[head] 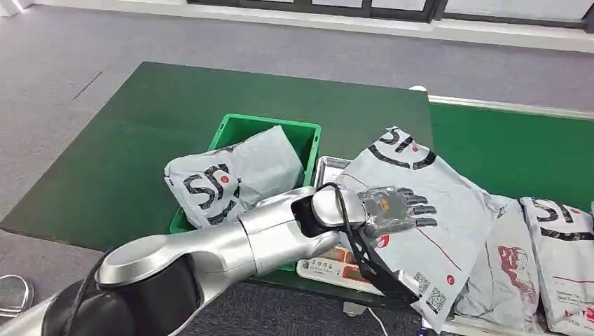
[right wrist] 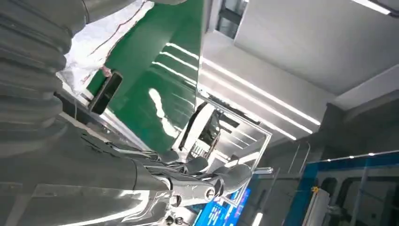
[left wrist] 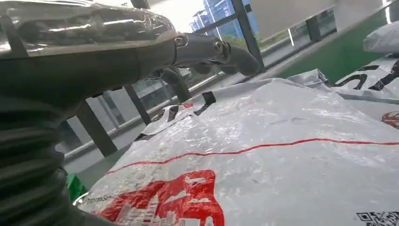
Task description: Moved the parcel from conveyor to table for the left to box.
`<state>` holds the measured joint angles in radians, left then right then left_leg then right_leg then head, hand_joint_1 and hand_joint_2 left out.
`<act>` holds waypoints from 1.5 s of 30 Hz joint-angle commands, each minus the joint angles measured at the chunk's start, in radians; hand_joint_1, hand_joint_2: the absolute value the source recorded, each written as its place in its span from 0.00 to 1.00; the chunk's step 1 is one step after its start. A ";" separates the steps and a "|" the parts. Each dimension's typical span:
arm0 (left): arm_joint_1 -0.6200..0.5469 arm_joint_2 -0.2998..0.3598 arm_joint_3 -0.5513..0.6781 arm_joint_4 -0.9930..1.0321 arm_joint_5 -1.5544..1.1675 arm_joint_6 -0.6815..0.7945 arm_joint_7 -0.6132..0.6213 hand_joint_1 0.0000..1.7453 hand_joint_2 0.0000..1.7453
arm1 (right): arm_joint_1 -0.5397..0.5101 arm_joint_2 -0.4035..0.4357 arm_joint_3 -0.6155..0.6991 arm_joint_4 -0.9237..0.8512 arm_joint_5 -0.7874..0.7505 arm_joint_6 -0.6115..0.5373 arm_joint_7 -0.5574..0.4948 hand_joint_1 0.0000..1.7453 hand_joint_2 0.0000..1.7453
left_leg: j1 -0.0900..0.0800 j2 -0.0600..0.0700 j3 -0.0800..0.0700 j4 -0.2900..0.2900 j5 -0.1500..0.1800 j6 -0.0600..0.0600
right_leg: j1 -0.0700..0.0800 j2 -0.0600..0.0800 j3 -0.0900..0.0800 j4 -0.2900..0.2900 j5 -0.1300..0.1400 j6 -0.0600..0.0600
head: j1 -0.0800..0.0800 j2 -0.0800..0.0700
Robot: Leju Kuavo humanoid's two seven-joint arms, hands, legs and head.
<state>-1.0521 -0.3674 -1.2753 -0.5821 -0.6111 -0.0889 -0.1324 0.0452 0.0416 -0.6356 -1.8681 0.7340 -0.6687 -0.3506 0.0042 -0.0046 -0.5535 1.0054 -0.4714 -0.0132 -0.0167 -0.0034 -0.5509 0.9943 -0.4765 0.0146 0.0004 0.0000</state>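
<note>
Head view puts my left hand (head: 396, 208) flat over the grey parcel (head: 448, 210) at the worktop's (head: 140, 161) right edge, fingers (head: 419, 211) spread, grasping nothing yet. Next I need a firm grip, then a carry to the green box (head: 306, 136). Right wrist view shows my right hand (right wrist: 207, 181) released, away from everything.

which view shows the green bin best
The head view: the green bin sits on the table with a grey parcel inside, its rim and far wall visible. The left wrist view catches just a green sliver, probably its corner. In the right wrist view I cannot make it out.
</note>
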 commanded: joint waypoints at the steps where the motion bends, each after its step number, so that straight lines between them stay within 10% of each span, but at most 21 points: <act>1: 0.004 0.018 -0.099 -0.002 0.007 0.006 0.000 0.00 1.00 | -0.032 -0.007 0.073 0.061 0.004 -0.007 0.003 0.00 1.00 | 0.000 0.003 -0.001 -0.001 0.001 0.000 | 0.001 0.003 -0.002 -0.002 0.002 -0.001 | 0.000 0.000; 45: 0.190 0.018 -0.086 -0.036 -0.081 0.257 0.052 0.00 1.00 | -0.291 -0.049 0.240 0.310 0.122 -0.029 0.042 0.00 1.00 | 0.000 0.003 0.000 -0.001 0.000 0.000 | 0.000 0.003 -0.001 -0.001 0.001 -0.001 | 0.000 0.000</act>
<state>-0.8759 -0.3700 -1.3233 -0.5986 -0.6798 0.1511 -0.0942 -0.1884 -0.0236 -0.4208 -1.6316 0.8419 -0.6992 -0.3178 0.0039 -0.0048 -0.5538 1.0054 -0.4713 -0.0132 -0.0169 -0.0035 -0.5510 0.9944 -0.4765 0.0147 0.0004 0.0000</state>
